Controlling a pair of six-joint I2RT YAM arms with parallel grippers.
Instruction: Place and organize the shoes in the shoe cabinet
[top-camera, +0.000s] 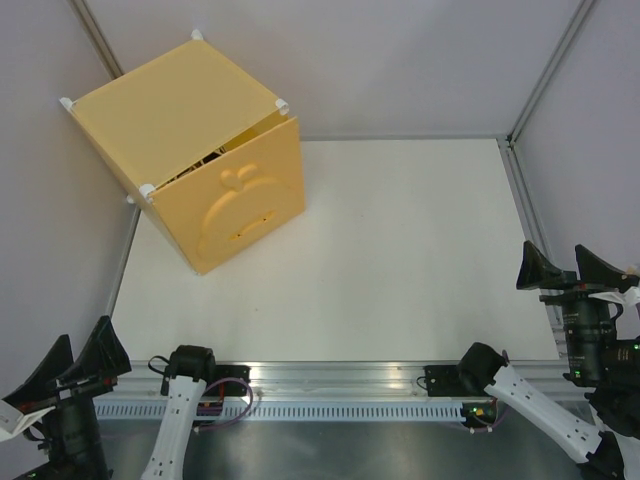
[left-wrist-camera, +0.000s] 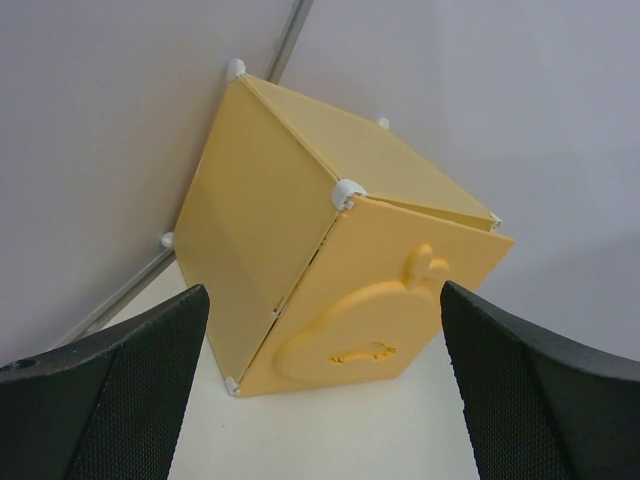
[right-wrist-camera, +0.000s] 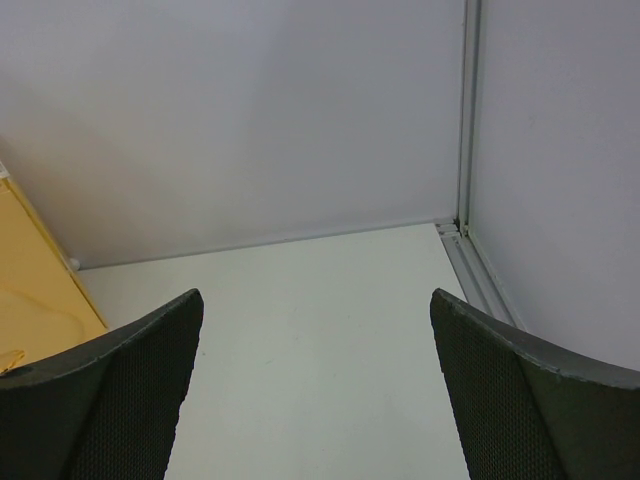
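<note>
The shoe cabinet (top-camera: 190, 110), a yellow plastic cube with white corner connectors (top-camera: 283, 104), stands in the far left corner of the tabletop (top-camera: 400, 250). It is turned at an angle, so one vertical edge points toward the near side. Its door (top-camera: 262, 165), embossed with a rounded figure (top-camera: 240, 205), is almost shut, leaving a narrow slit along its top. What lies behind it is too dark to tell.

The left arm is folded back at the near left corner, and the left gripper (top-camera: 82, 345) is raised and aimed at the cabinet. Its fingers are spread wide with nothing between them. The right arm is folded at the near right corner. The right gripper (top-camera: 555, 262) points toward the far wall, equally wide apart and holding nothing. Both are well apart from the cabinet.
</note>
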